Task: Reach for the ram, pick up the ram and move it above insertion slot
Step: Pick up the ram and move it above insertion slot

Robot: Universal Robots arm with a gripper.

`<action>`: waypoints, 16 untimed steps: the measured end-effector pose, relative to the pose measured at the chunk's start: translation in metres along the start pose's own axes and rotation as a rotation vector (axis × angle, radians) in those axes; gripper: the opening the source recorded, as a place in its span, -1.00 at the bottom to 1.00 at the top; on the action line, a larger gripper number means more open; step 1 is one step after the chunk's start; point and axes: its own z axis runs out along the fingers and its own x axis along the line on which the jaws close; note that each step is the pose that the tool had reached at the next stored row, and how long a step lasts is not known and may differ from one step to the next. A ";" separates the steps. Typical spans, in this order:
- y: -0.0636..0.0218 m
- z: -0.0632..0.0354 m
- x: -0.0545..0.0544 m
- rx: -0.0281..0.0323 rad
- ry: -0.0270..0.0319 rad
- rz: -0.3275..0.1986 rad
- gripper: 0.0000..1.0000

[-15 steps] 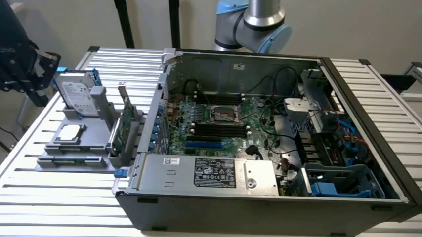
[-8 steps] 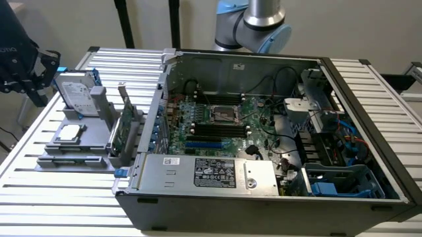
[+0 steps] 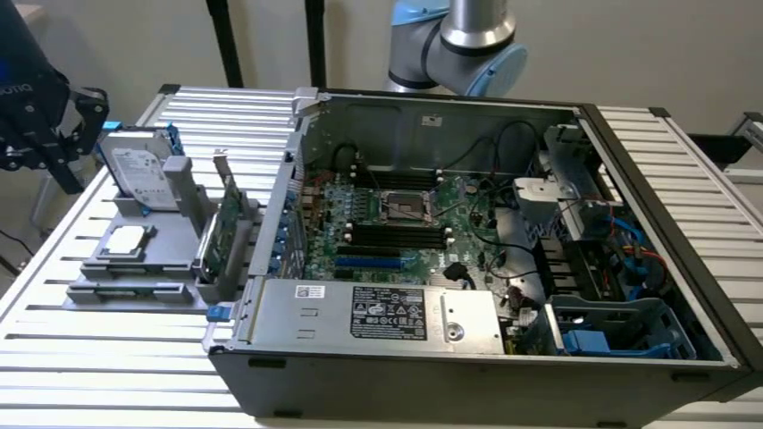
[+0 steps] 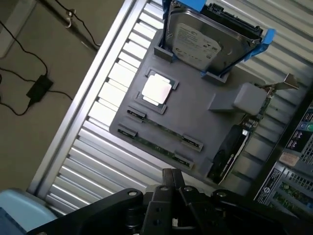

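We are looking at one slatted metal worktop (image 3: 107, 357) carrying one open computer case (image 3: 477, 375) and one grey tray (image 3: 179, 232). The tray is sitting beside the case, toward the worktop's edge on the exterior view's left.

On the tray we are counting one hard drive (image 4: 205, 41) standing tilted in a blue bracket, one square processor chip (image 4: 157, 89) lying flat, one expansion card (image 3: 227, 223) standing upright at the tray edge nearest the case, and two rams (image 4: 155, 147). One ram is lying flat in a narrow holder with dark clips at its ends, along the tray edge farthest from the hard drive. A second holder of the same kind is running alongside it, and that one is carrying a stick too.

Inside the case, a bank of long black insertion slots (image 3: 394, 234) is sitting on the motherboard, below the processor socket in the exterior view.

One gripper (image 3: 60, 152) on one arm is hovering on the exterior view's left, nearer the camera than the hard drive. In the wrist view the gripper (image 4: 172, 177) is hanging off the tray, just outside the edge where the rams lie, and is not touching it. The gripper is clenched.
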 end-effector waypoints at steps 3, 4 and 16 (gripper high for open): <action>0.0003 0.0000 0.001 0.0000 0.0019 -0.046 -0.79; 0.0003 0.0000 0.001 -0.0001 0.0025 -0.064 -0.79; 0.0015 -0.0002 0.003 -0.0009 0.0088 -0.248 -0.79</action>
